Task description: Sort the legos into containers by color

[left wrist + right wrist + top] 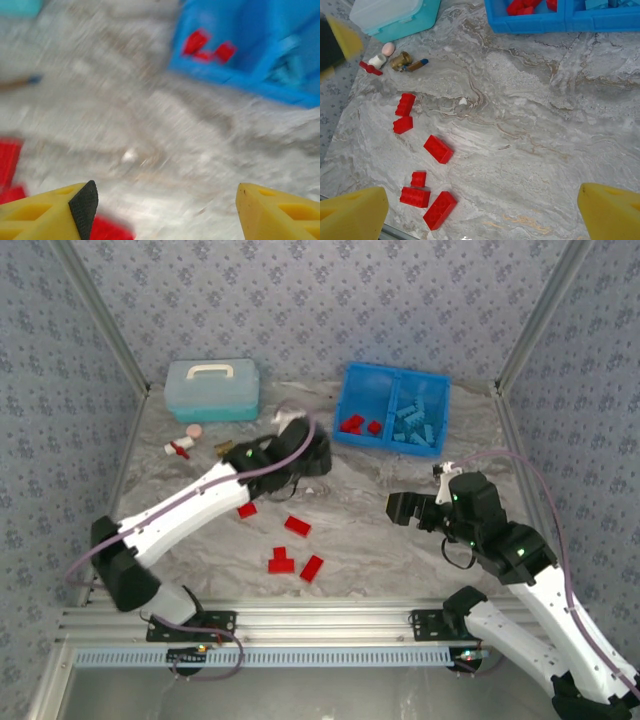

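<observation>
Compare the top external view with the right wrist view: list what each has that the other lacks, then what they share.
Top external: the left arm and right arm from above, the left stretched past the loose red legos. Right wrist: six loose red legos, none covered, seen between the open yellow fingertips of the right gripper. Both: the blue tray holding red bricks and light blue bricks, the pale blue box, the small odds and ends.

Glossy plastic legos point(438, 149); smooth plastic tray point(530, 25); matt marbled tabletop point(545, 150).
</observation>
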Controlling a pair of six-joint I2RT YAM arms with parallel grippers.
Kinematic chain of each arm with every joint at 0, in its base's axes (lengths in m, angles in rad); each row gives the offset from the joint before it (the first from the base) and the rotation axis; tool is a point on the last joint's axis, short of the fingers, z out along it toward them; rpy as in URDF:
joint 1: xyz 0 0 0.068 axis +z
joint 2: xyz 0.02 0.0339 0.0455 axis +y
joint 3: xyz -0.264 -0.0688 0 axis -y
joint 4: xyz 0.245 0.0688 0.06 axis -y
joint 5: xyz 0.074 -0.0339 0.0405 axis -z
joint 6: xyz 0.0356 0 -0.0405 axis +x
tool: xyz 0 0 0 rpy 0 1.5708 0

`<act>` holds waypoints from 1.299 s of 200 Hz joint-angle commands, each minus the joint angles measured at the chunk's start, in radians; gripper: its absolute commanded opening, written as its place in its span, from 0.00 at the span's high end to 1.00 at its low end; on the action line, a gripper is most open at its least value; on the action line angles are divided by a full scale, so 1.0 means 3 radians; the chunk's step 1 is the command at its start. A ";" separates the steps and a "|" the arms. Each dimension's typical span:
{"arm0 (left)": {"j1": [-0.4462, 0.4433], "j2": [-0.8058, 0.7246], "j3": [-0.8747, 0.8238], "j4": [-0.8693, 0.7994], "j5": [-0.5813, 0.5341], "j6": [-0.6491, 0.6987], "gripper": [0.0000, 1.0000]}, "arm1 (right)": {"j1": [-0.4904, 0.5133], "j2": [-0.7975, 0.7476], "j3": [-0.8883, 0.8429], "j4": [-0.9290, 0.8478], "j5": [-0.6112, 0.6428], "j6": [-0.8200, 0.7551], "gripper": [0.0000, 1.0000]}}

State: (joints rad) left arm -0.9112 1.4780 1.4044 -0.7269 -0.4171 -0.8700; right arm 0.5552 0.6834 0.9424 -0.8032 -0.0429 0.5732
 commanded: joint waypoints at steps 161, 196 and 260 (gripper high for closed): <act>0.0032 0.0801 -0.0907 0.0207 0.0901 -0.3054 0.20 | 0.0021 -0.0079 0.0038 -0.0138 0.0001 0.0104 0.00; 0.0104 0.1033 -0.0785 0.0017 0.1051 -0.3007 0.37 | 0.0024 -0.0082 0.0052 -0.0151 0.0004 0.0100 0.00; 0.0107 0.1051 -0.0859 -0.0066 0.1061 -0.3053 0.62 | 0.0025 -0.0079 0.0034 -0.0120 0.0004 0.0119 0.00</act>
State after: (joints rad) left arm -0.8787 1.7901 1.1366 -0.6891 -0.1085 -1.7844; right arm 0.5552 0.6674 0.9424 -0.8349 -0.0494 0.6025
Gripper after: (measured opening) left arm 0.412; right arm 0.997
